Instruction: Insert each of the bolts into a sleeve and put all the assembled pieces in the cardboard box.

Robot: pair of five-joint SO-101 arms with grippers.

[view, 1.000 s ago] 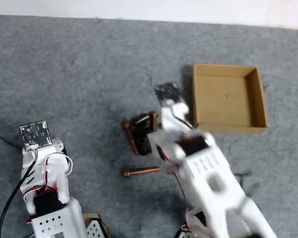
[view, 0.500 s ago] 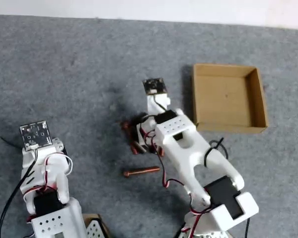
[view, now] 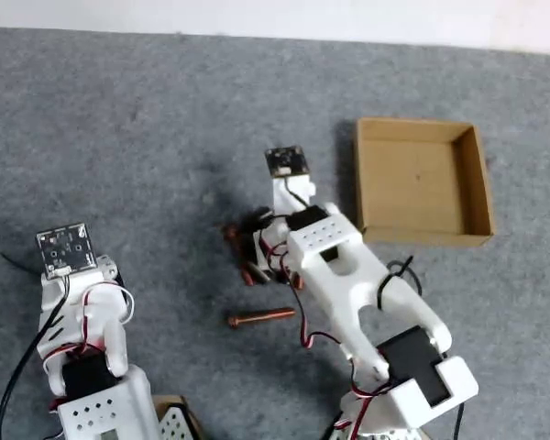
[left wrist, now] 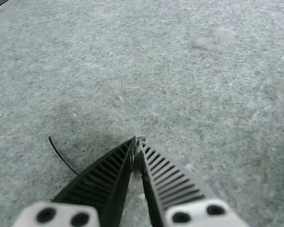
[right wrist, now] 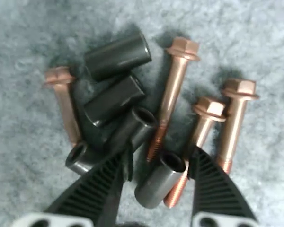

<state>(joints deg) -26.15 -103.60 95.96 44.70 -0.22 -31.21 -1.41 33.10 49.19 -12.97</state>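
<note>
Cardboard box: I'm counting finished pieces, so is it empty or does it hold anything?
Empty. The high view shows a bare bottom inside the cardboard box; the bolts and sleeves lie loose outside it.

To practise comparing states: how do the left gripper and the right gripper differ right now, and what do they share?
The left gripper is shut; the right gripper is open. The left gripper hangs over bare carpet; the right gripper straddles a grey sleeve among copper bolts. Both have black ribbed fingers.
</note>
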